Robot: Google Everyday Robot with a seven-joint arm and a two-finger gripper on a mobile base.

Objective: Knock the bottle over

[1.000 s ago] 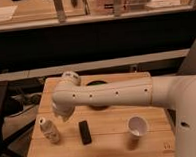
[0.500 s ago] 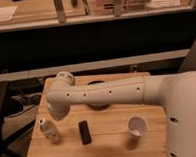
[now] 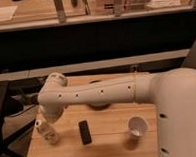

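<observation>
One arm (image 3: 97, 92) reaches left across your table (image 3: 111, 148), elbow bent down at the far-left; gripper (image 3: 50, 127) sits right at the tipping bottle (image 3: 46, 131), left of the black block (image 3: 85, 132).

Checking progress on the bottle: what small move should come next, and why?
Probably a short sideways push. The bottle is already tipping left near the table's left edge, and the gripper sits right at its top, hidden under the arm, so a nudge there should tip it over.
</observation>
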